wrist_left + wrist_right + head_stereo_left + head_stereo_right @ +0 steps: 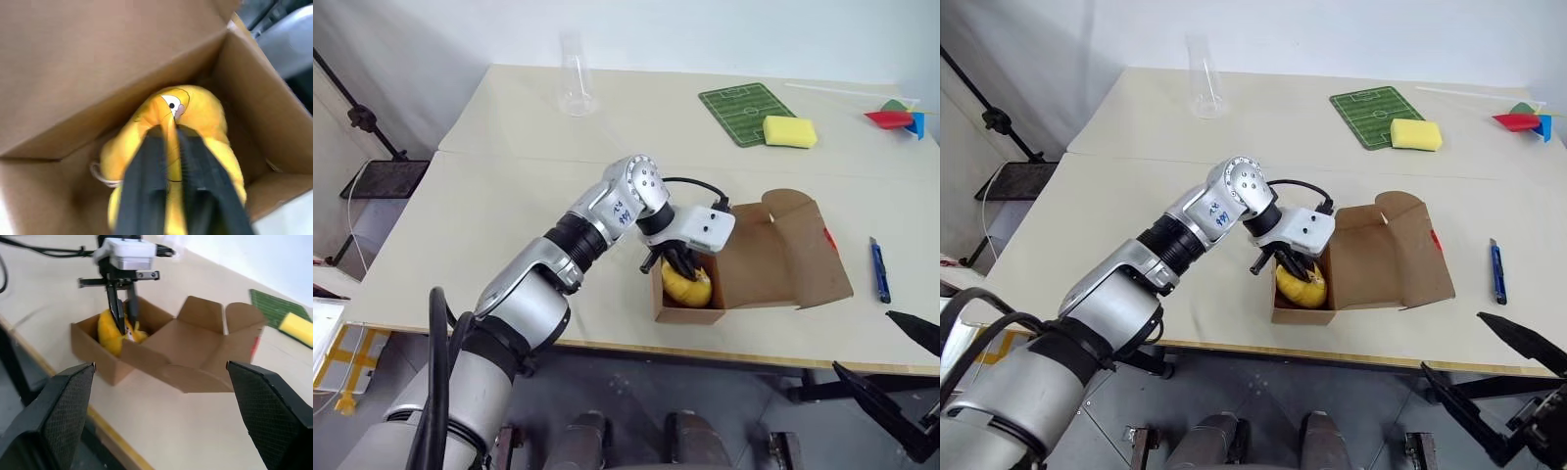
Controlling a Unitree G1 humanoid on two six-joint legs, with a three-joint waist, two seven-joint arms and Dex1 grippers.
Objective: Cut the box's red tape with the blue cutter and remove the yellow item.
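Note:
The brown box (pixel 783 264) lies open near the table's front edge, its flaps spread to the right. A scrap of red tape (pixel 828 238) shows at the edge of the far flap. Inside the box sits the yellow item (pixel 693 289), a soft rounded lump. My left gripper (pixel 680 262) reaches down into the box and is shut on a fold of the yellow item (pixel 205 112). The blue cutter (pixel 879 270) lies on the table to the right of the box. My right gripper (pixel 160 366) hovers open off the table's front right, pointing at the box and holding nothing.
At the back of the table are a green pitch-patterned mat (pixel 744 113) with a yellow sponge block (pixel 790 131) on it, coloured shapes (pixel 899 117) at the far right, and a clear glass (pixel 576 90) at the back left.

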